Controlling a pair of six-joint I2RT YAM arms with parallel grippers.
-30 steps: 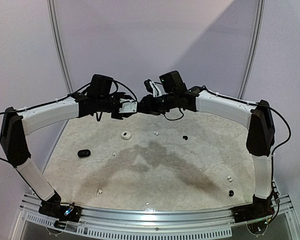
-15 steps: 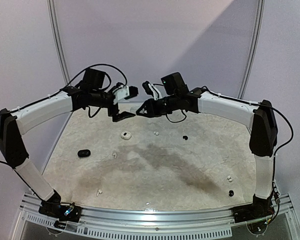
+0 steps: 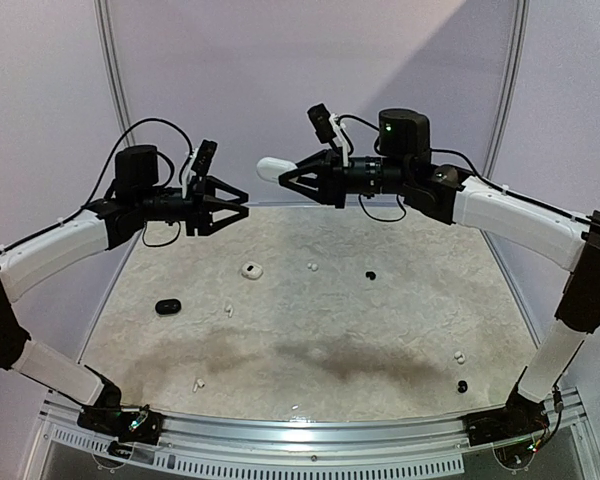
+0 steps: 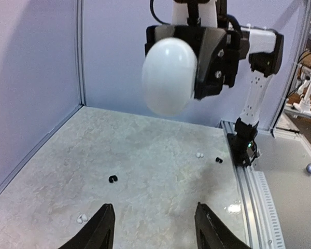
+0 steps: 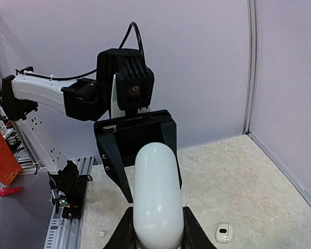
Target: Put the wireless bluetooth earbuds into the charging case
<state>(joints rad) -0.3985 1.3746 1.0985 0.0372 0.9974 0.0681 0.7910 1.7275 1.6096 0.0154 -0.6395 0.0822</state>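
Observation:
My right gripper [image 3: 285, 172] is shut on a white pill-shaped charging case [image 3: 274, 168], held lengthwise high above the back of the table. In the right wrist view the case [image 5: 155, 197] fills the space between my fingers [image 5: 123, 233]. Facing it, my left gripper [image 3: 230, 205] is open and holds nothing; its view shows the case [image 4: 169, 75] a short way ahead of its jaws [image 4: 155, 228]. Loose earbuds lie on the table: white ones [image 3: 312, 266] [image 3: 228, 310] [image 3: 196, 381] and black ones [image 3: 370, 274] [image 3: 462, 385].
A second white case [image 3: 251, 269] sits at the back of the marbled table [image 3: 330, 330], and a black case [image 3: 167, 306] lies at the left. Purple walls enclose the back and sides. A metal rail [image 3: 310, 432] runs along the near edge.
The two grippers were close together over the back of the table. They have parted: the left has drawn back leftward, and the right has risen with the white case.

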